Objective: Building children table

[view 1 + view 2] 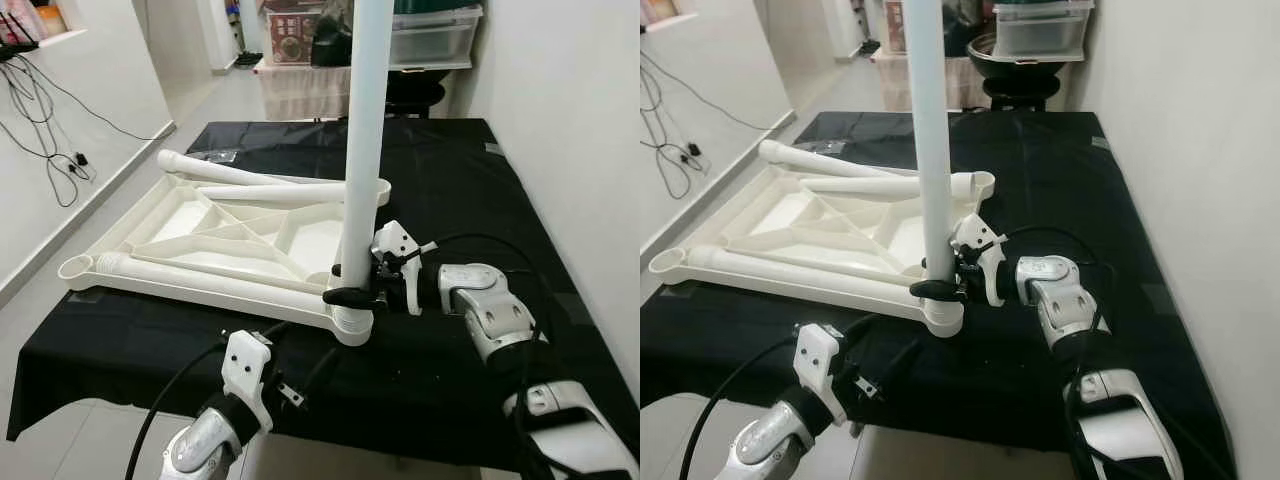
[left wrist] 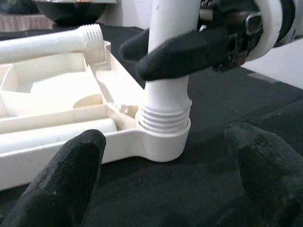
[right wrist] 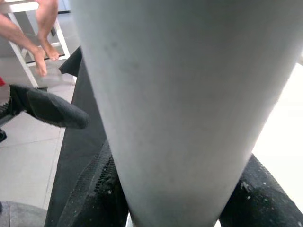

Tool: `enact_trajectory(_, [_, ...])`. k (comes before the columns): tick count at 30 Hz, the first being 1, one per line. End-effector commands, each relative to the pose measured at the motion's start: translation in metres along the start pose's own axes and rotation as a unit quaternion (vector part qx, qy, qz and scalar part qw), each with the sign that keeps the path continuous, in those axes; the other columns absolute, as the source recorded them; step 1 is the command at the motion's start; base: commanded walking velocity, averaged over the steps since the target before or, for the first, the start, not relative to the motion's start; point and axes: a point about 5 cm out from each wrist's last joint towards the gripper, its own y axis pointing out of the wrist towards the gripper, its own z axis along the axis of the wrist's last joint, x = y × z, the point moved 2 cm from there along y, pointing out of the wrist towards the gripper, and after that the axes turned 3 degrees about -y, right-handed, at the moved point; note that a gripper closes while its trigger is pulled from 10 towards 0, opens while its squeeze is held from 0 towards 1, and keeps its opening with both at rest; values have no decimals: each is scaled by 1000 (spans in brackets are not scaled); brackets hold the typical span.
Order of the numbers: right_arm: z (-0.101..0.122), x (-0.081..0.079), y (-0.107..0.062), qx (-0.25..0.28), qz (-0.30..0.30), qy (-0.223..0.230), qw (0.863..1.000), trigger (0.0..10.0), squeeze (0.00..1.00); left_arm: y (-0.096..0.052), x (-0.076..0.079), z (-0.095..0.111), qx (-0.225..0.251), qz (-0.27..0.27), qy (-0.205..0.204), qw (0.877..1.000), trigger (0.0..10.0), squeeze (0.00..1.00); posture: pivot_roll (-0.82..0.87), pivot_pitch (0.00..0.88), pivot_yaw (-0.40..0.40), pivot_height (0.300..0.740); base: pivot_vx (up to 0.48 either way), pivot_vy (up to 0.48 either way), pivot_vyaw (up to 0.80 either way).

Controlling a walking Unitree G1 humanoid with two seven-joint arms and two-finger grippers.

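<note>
Setting: a low surface under a black cloth [image 1: 470, 190] stood before the robot, with a white wall to the right and pale floor tiles to the left.
Tabletop: a white plastic tabletop [image 1: 225, 240] lay upside down on the cloth, its ribbed underside facing up, with a round socket at each corner.
Upright leg: a white leg [image 1: 362, 150] stood vertical in the socket [image 1: 352, 322] at the corner nearest the robot; in the left wrist view its thread [image 2: 163, 120] sat in the socket rim with several ridges showing above it.
Loose legs: two more white legs [image 1: 270, 185] lay across the far part of the tabletop, and another [image 1: 200, 275] lay along its near edge.
Right gripper: the right gripper [image 1: 350, 296] was closed around the upright leg just above the socket, one black finger on each side of the tube; the right wrist view showed the leg close up between its fingers [image 3: 102, 198].
Left gripper: the left gripper [image 2: 163, 179] hung open, low at the near edge of the cloth, pointed at the socket and touching nothing; its two fingertips [image 2: 71, 165] were well apart.
Background: clear storage boxes [image 1: 430, 35] stood beyond the far end of the cloth, and black cables [image 1: 45, 130] ran down the left wall.
Person: bare feet [image 3: 45, 52] beside a white stand showed in the right wrist view.
</note>
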Motion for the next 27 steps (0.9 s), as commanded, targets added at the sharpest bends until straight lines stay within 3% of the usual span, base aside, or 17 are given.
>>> enact_trajectory(1, [0,-7,8,8,33,2,999,0,0,-3,-2,0,-4,1,11,1000,10000,0,63,37,51,740,0,0,0])
enact_trajectory(10, [-12,-6,9,0,4,18,1000,0,0,-2,-4,-1,-6,2,13,1000,10000,0,49,34,55,740,0,0,0])
enact_trajectory(11, [-36,-2,8,-38,-144,69,986,0,0,-1,-6,1,-4,1,12,1000,10000,0,39,52,42,740,0,0,0])
enact_trajectory(12, [-36,-2,8,-38,-144,69,986,0,0,-1,-6,1,-4,1,12,1000,10000,0,39,52,42,740,0,0,0])
enact_trajectory(13, [-54,-1,2,-75,-252,100,960,0,0,-1,-8,3,-2,0,11,1000,10000,0,41,56,41,740,0,0,0])
enact_trajectory(17, [-54,-1,2,-75,-252,100,960,0,0,-1,-8,3,-2,0,11,1000,10000,0,41,56,41,740,0,0,0])
enact_trajectory(18, [-65,-9,-8,-83,-366,130,918,0,0,-3,-10,5,0,1,10,1000,10000,0,34,63,53,740,0,0,0])
enact_trajectory(21, [-65,-9,-8,-83,-366,130,918,0,0,-3,-10,5,0,1,10,1000,10000,0,34,63,53,740,0,0,0])
enact_trajectory(22, [-65,-24,-13,-85,-420,143,892,0,0,-3,-20,17,10,9,2,1000,10000,0,-1,78,57,740,0,0,0])
enact_trajectory(27, [-57,-38,-10,-67,-443,143,882,0,0,-9,-26,16,2,14,-15,1000,10000,0,-7,64,75,740,0,0,0])
